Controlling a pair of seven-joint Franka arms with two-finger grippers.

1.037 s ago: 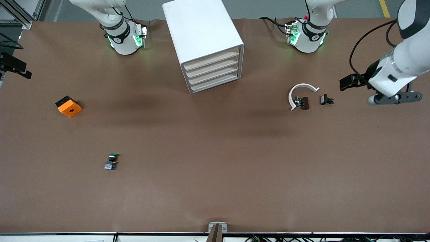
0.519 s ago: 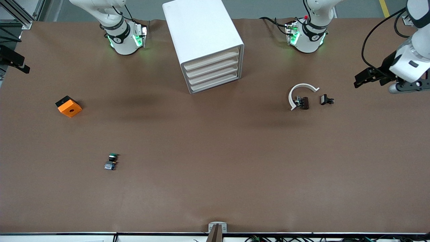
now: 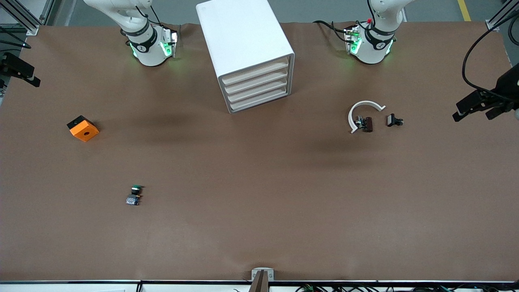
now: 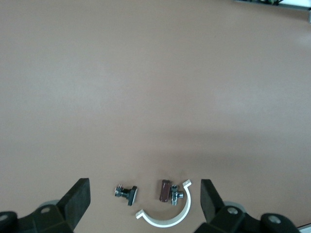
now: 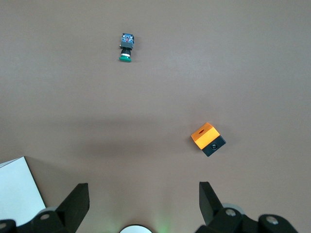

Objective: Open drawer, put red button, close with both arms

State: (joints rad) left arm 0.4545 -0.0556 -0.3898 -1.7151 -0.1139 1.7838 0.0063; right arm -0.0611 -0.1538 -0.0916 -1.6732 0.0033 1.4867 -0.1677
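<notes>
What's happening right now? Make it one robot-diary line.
drawers: all four shut; red button: not in sight; left gripper: open above table; right gripper: open above table; green button: on table

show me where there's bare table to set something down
Widest bare stretch: the table from the cabinet down to the near edge. Also between the orange block and the cabinet. Crowded: the white clip and two small dark parts. A green button lies alone nearer the camera.

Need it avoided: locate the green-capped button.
The green-capped button lies on the table toward the right arm's end, nearer the front camera than the orange block.
</notes>
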